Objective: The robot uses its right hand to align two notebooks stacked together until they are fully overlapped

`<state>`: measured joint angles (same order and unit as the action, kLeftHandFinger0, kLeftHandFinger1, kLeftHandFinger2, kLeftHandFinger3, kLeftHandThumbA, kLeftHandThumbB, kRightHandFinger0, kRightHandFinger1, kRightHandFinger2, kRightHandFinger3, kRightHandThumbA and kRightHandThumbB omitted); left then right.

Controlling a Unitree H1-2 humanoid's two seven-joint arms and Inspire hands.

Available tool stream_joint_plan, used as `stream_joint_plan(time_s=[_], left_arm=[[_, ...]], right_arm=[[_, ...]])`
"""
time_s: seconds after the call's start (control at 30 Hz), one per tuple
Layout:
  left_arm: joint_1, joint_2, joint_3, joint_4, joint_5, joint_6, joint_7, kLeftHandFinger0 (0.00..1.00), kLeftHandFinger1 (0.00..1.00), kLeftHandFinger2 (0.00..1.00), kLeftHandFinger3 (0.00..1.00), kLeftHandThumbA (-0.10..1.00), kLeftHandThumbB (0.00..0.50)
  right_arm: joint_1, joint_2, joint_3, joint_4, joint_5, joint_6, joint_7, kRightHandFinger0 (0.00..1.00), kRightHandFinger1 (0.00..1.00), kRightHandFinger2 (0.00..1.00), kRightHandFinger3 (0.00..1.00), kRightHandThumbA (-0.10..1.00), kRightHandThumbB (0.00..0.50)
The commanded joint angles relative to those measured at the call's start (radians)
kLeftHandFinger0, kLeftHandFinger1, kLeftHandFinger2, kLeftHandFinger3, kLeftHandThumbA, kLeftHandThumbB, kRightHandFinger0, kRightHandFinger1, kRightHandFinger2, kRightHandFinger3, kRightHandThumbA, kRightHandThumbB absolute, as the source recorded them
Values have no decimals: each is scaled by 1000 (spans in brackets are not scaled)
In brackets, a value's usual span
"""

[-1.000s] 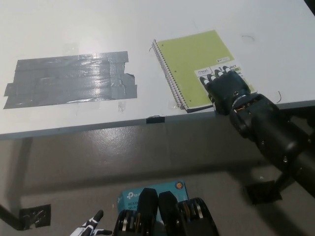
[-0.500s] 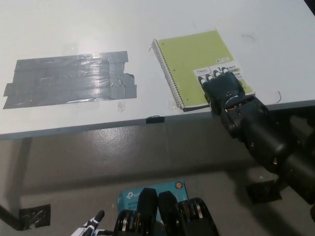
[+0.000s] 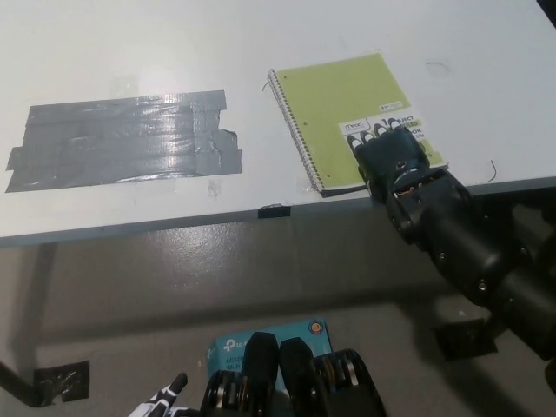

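Note:
A lime-green spiral notebook [image 3: 334, 109] lies flat on the white table [image 3: 261, 43], spiral edge to the left, near the table's front edge. Only a thin dark sliver of a second notebook shows under its near edge. My black right hand [image 3: 393, 156] lies palm down on the green cover's near right corner, fingers stretched out over the printed label, holding nothing. My black-and-white left hand [image 3: 167, 398] shows only as a tip at the picture's bottom edge, far below the table.
A wide patch of grey tape [image 3: 122, 139] is stuck on the table's left half. A small black tab [image 3: 274, 210] sits on the table's front edge. Below, on the floor, lies a teal box [image 3: 228, 346].
My right hand has slid slightly left and away from the table's edge, taking the green notebook with it. The dark sliver under the near edge has narrowed.

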<state>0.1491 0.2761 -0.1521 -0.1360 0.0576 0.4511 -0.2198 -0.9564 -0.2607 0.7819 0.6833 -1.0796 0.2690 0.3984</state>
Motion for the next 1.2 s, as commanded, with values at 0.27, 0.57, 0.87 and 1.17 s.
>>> stream_joint_plan(time_s=[0.27, 0.57, 0.87, 1.17], left_arm=[[28, 9, 3, -17, 15, -18, -1, 706, 673, 705, 1000, 1000, 481], [37, -5, -5, -11, 19, -11, -1, 694, 701, 746, 1000, 1000, 492], [75, -7, -8, -38, 25, -17, 1, 670, 648, 703, 1000, 1000, 467], [103, -20, 7, -17, 17, -52, 12, 613, 626, 655, 1000, 1000, 483]], right_arm=[[-34, -25, -5, -4, 14, -33, 73, 1000, 1000, 1000, 1000, 1000, 489], [-60, 12, -41, -13, 24, -19, 43, 1000, 1000, 1000, 1000, 1000, 500], [-111, -9, -44, -18, -7, -14, 29, 1000, 1000, 1000, 1000, 1000, 439], [-206, -14, -80, -8, 5, -31, -31, 1000, 1000, 1000, 1000, 1000, 475]])
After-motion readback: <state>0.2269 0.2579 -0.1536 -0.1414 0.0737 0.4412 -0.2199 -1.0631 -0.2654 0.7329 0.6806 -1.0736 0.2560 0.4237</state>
